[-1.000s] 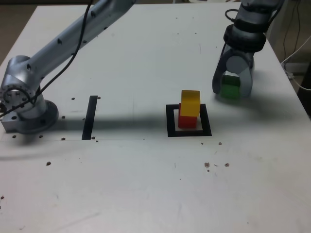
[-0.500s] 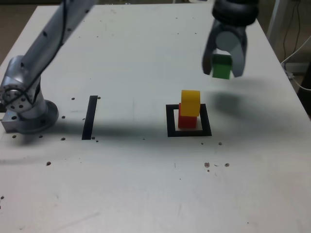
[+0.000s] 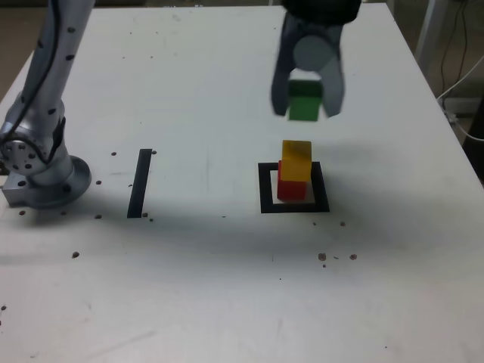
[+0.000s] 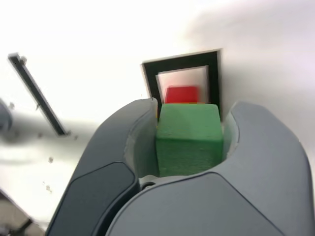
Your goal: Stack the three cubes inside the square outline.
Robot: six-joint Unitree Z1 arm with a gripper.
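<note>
Green matte cube [image 3: 305,100] carried up off the white counter [image 3: 227,287] from its spot near the exterior view's right edge and swung across toward the middle, clamped all the while in the grey two-fingered pincer [image 3: 306,97]. Hung now in the air at about 12 o'clock from the stack, clear above it and touching nothing but the jaws (shut tight on two opposite faces, as the wrist view confirmed). Judged: pickup finished, transport nearly finished, only the final lowering and release left. Seemed to sit a shade toward the far side of the stack, so a small pull toward the near edge probably still needed before descent.

Counted: three cubes. One green, held. One yellow matte cube [image 3: 296,161] resting on one red matte cube [image 3: 287,187], the yellow one shifted a little to the exterior view's right so it overhung the red. One thick black tape square outline [image 3: 265,189] with a white centre, the two stacked cubes inside it. One straight black tape strip [image 3: 140,183] at 9 o'clock from the outline, well apart. One pincer, one silver arm, one base [image 3: 41,170] at the counter's far 9 o'clock side.
</note>
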